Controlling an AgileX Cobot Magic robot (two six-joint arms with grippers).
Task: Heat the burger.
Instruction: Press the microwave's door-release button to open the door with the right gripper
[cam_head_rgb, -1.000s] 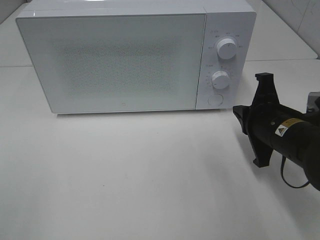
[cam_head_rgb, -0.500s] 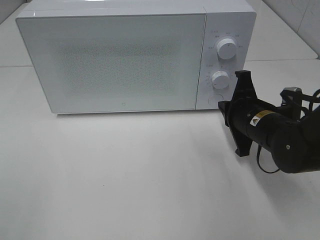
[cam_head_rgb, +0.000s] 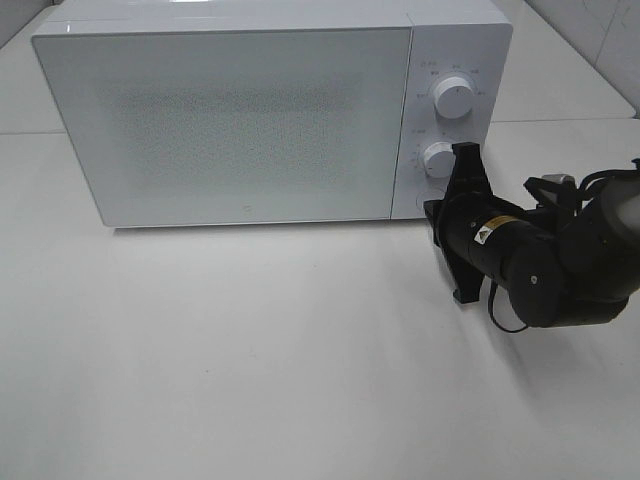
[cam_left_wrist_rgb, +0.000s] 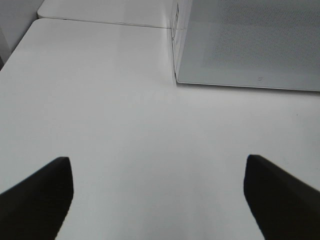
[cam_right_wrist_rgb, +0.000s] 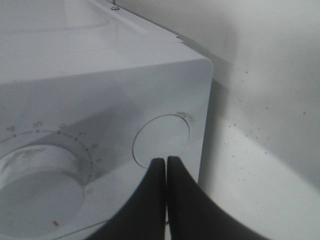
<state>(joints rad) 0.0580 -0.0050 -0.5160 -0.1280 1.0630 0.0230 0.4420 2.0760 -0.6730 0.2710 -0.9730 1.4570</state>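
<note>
One clenched right tool (cam_right_wrist_rgb: 166, 164) noses at the round white button (cam_right_wrist_rgb: 161, 140) of the boxy white microwave oven (cam_head_rgb: 270, 115), likely needing a firm straight press to open its door (cam_head_rgb: 200, 140); left tool (cam_left_wrist_rgb: 156, 165) gapes empty, burger nowhere in view.

Bright even overhead light, soft shadows under microwave (cam_head_rgb: 270, 110), hazy washed-out whites, nearby pincer fingers (cam_right_wrist_rgb: 160, 200) blurred

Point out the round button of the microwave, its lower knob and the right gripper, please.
round button (cam_right_wrist_rgb: 162, 136): right wrist view, middle of its flat face.
lower knob (cam_head_rgb: 439, 159): exterior high view, centre of its front.
right gripper (cam_right_wrist_rgb: 165, 161): right wrist view, between its shut fingertips.
</note>
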